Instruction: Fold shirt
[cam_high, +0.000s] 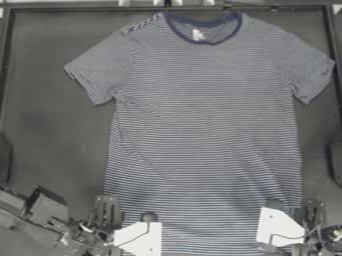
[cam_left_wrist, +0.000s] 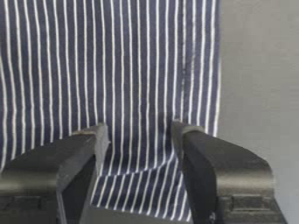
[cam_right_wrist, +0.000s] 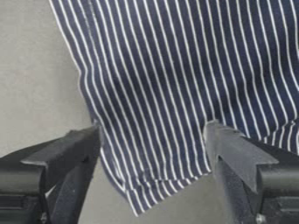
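Shirt (cam_high: 207, 125) flat on table (cam_high: 47, 125), both grippers spread over hem

The left claw (cam_left_wrist: 139, 131) reaches in low from the left side, its jaws spread apart. The right claw (cam_right_wrist: 152, 131) comes in low from the right, jaws likewise spread wide. The two claws sit well apart, side by side.

Shirt (cam_high: 204, 125) is showing fine navy & white stripes w/ solid navy collar (cam_high: 200, 31). Table (cam_high: 47, 125) is looking dark grey.
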